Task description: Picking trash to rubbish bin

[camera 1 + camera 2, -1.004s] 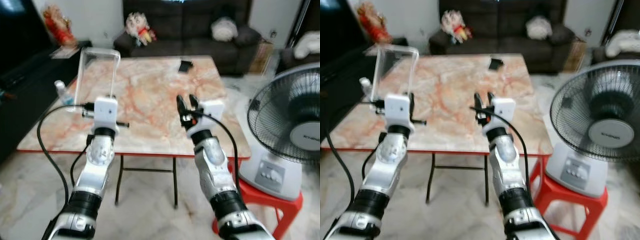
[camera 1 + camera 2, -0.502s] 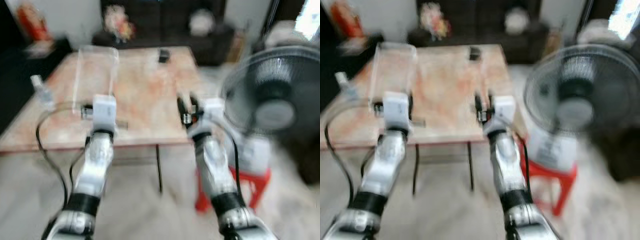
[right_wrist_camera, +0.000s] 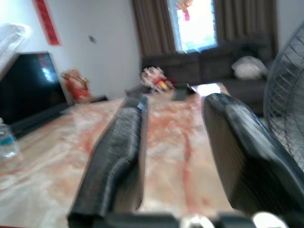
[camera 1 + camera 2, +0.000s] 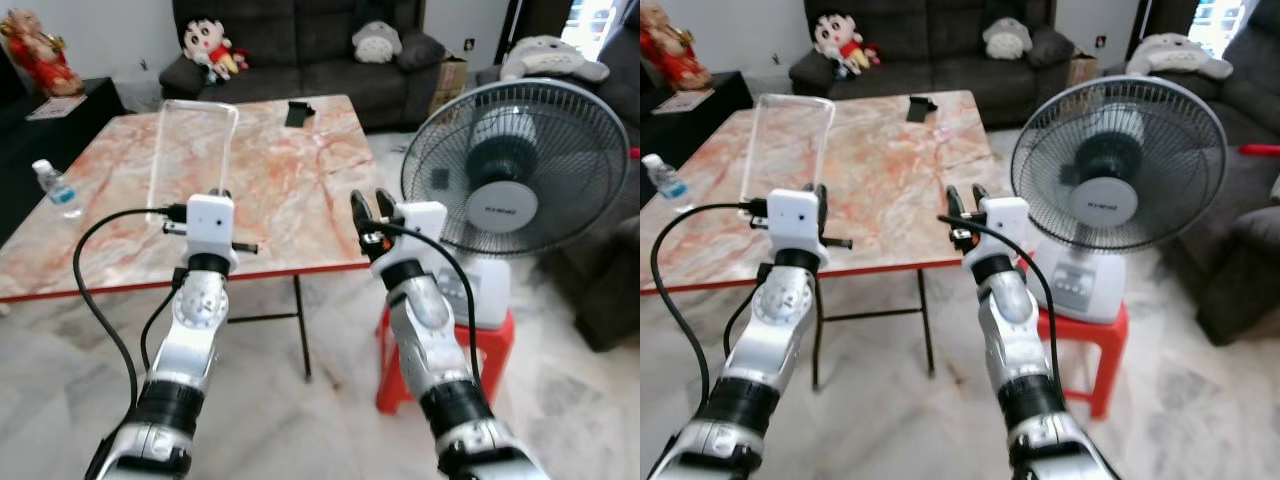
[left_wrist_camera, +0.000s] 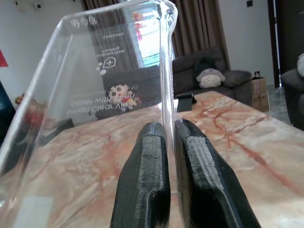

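Note:
A clear plastic packaging shell point(image 4: 195, 150) stands upright over the marble table point(image 4: 290, 190), held by its right edge. My left gripper point(image 5: 170, 126) is shut on that edge, and printed text shows through the plastic point(image 5: 95, 95). My right gripper point(image 4: 371, 203) is raised at the table's near right corner. It is open, with nothing between its fingers point(image 3: 118, 142).
A water bottle point(image 4: 55, 187) stands at the table's left edge and a small black object point(image 4: 298, 114) lies at its far side. A standing fan point(image 4: 515, 165) sits on a red stool point(image 4: 400, 350) close to my right arm. A dark sofa point(image 4: 300, 40) with plush toys lies beyond.
The camera has swung to the right, so the table slid left and the fan came toward the middle. Both arms keep their pose, and the plastic shell stays in the left gripper.

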Robot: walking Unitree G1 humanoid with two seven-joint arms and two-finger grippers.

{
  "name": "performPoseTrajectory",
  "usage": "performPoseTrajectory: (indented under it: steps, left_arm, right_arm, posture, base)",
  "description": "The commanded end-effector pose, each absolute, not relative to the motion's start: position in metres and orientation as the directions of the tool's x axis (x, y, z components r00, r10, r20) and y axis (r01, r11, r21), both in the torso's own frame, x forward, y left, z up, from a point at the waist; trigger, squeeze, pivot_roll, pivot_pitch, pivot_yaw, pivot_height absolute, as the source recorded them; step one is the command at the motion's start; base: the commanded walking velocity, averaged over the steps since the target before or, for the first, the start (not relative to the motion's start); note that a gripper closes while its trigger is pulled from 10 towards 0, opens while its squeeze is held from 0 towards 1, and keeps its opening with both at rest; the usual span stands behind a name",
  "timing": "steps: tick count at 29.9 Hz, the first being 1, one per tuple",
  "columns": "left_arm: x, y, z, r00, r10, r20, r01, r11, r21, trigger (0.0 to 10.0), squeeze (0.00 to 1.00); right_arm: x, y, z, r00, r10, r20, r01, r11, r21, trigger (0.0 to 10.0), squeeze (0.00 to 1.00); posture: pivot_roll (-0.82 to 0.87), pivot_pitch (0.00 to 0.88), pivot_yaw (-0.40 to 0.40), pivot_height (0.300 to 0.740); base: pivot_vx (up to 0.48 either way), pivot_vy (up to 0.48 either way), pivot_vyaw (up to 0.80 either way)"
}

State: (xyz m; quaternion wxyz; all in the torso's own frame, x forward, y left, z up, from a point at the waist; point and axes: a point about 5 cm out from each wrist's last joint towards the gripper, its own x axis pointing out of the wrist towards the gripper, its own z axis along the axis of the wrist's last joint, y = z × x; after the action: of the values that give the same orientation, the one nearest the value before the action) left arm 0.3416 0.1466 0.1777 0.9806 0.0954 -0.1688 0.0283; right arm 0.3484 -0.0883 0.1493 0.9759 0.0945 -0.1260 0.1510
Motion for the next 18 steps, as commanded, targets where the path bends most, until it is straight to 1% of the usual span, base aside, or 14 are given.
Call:
performPoseTrajectory:
  steps: [1,18]
  left_arm:
    - [0.3416,0.1521,0.1785,0.942,0.034,0.333,-0.104,0.976,0.193,10.0,0.0]
    - [0.3408,0.1533,0.1783,0.942,0.041,0.334,-0.108,0.977,0.186,10.0,0.0]
  right_arm:
    - [0.3492,-0.0823,0.1533,0.916,0.286,0.283,-0.337,0.929,0.154,10.0,0.0]
    - [0.3479,-0.083,0.1501,0.916,0.291,0.275,-0.34,0.929,0.148,10.0,0.0]
  posture:
    - [0.04,0.008,0.041,0.74]
    - [0.04,0.006,0.037,0.74]
  base:
    - [0.0,0.0,0.0]
    - [0.0,0.0,0.0]
